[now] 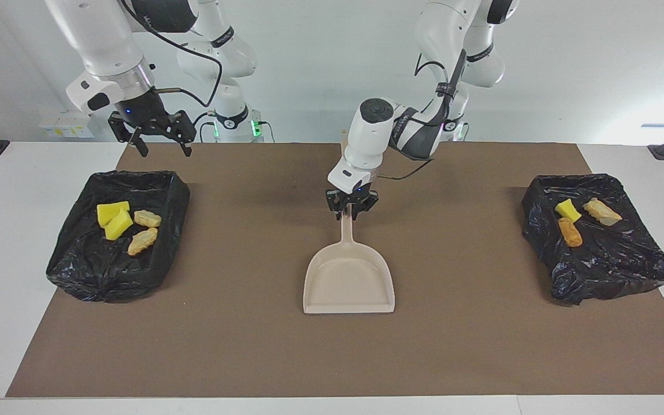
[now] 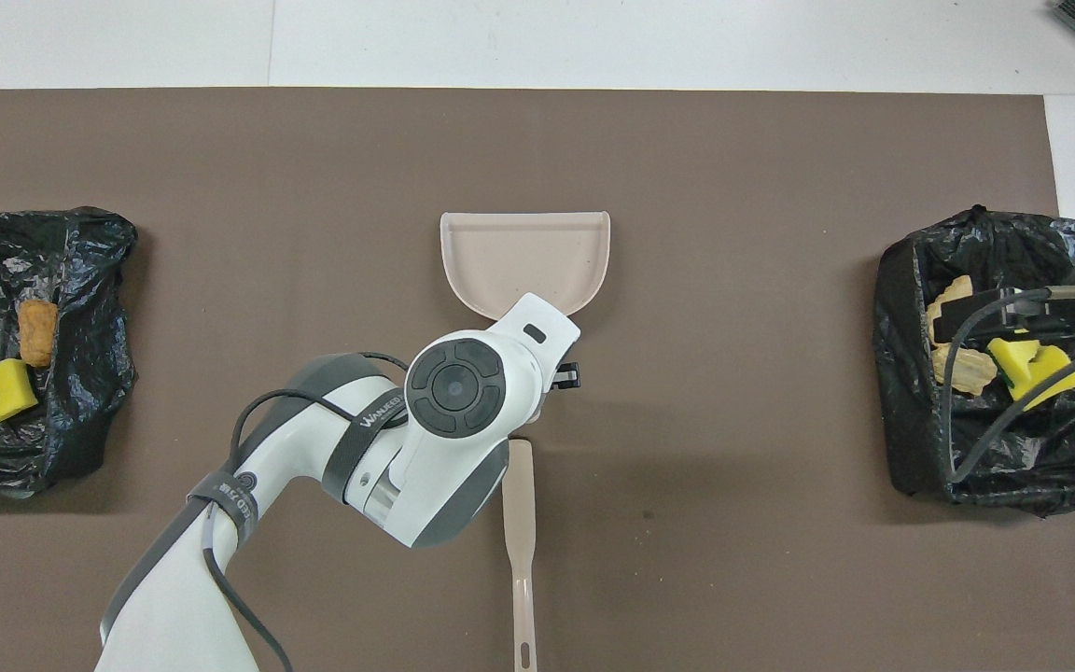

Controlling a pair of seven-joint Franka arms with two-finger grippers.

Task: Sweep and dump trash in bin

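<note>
The trash lies in two bins lined with black bags. The bin (image 1: 78, 276) at the right arm's end holds yellow sponge chunks (image 1: 114, 219) and tan lumps (image 1: 143, 241). In the bin (image 1: 614, 271) at the left arm's end lie a yellow chunk (image 1: 568, 210), an orange lump (image 1: 569, 231) and a tan lump (image 1: 602, 211). A beige dustpan (image 1: 348, 282) rests flat mid-mat, and my left gripper (image 1: 350, 212) is at the tip of its handle. My right gripper (image 1: 160, 151) hangs open and empty high over its bin.
A beige flat stick (image 2: 519, 532) lies on the brown mat (image 2: 733, 579), nearer to the robots than the dustpan (image 2: 523, 257). In the overhead view my left wrist hides the dustpan's handle. The right arm's cables cross over the bin (image 2: 995, 467) at its end.
</note>
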